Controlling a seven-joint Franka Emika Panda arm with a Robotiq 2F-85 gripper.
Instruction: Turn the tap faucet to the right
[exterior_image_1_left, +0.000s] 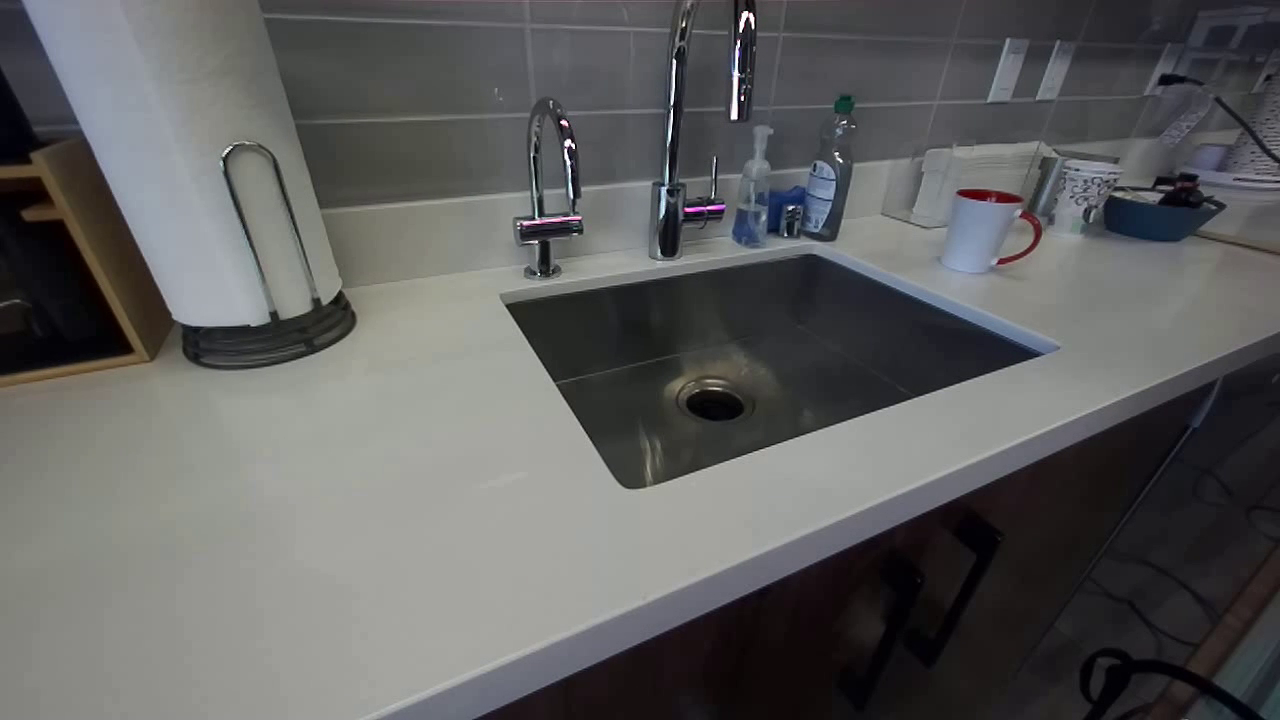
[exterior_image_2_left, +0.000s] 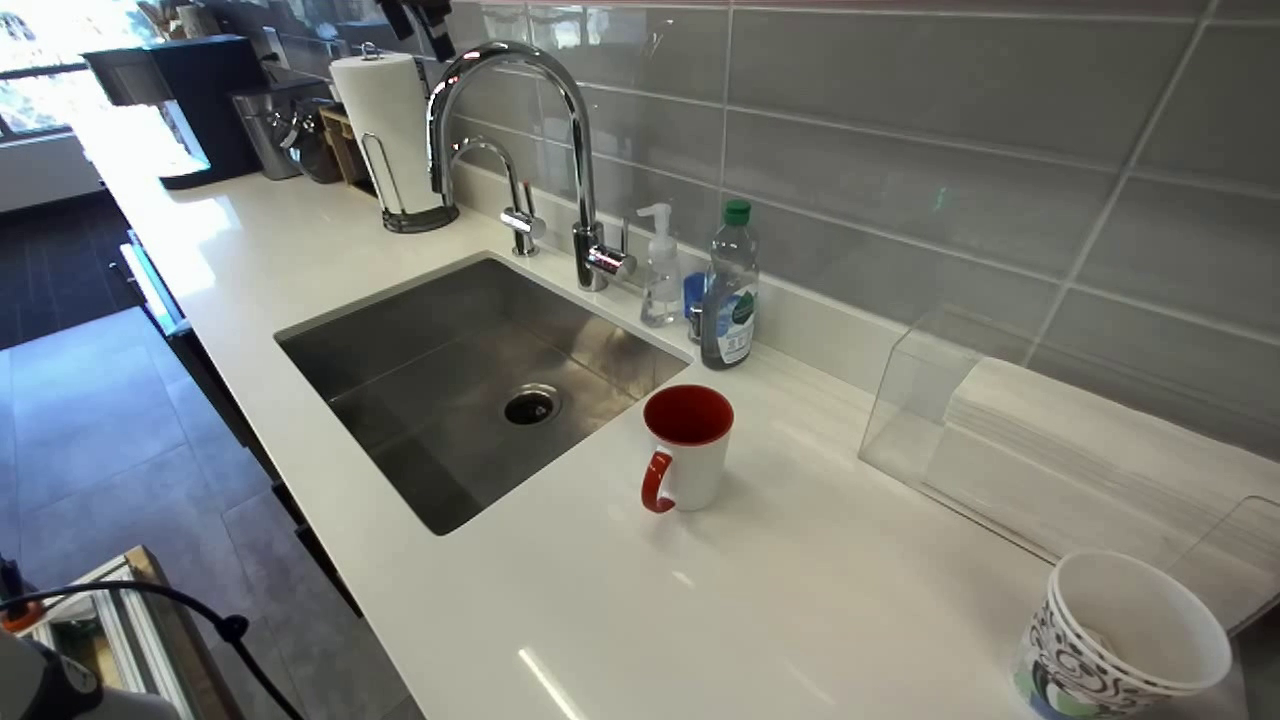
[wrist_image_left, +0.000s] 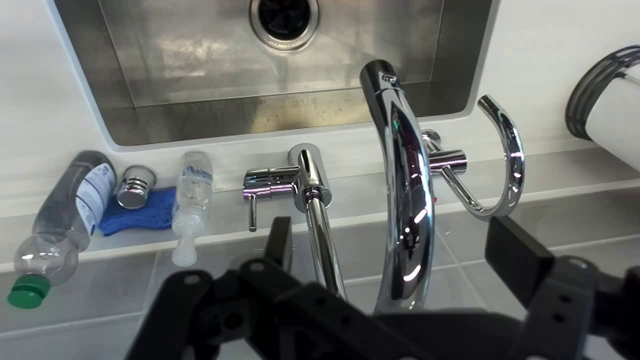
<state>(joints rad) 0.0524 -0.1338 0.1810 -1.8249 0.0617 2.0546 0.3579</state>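
The tap faucet (exterior_image_1_left: 672, 120) is tall, chrome and arched, and stands behind the sink. In an exterior view its whole gooseneck (exterior_image_2_left: 582, 130) shows, with the spout end hanging over the sink. In the wrist view the arch (wrist_image_left: 407, 200) passes between the fingers, and the spout end leans toward the smaller tap's side. My gripper (wrist_image_left: 397, 245) is open, with one black finger on each side of the arch and visible gaps. Only its dark fingertips (exterior_image_2_left: 420, 25) show at the top edge of an exterior view, near the arch's height. I cannot tell its exact distance.
A smaller curved chrome tap (wrist_image_left: 512, 160) stands beside the faucet. The faucet's side lever (wrist_image_left: 252, 212), a soap pump (wrist_image_left: 192, 200), a blue sponge (wrist_image_left: 142, 210) and a green-capped bottle (wrist_image_left: 70, 200) are opposite. A paper towel roll (exterior_image_2_left: 385, 130) and a red-handled mug (exterior_image_2_left: 690, 450) flank the sink (exterior_image_2_left: 400, 370).
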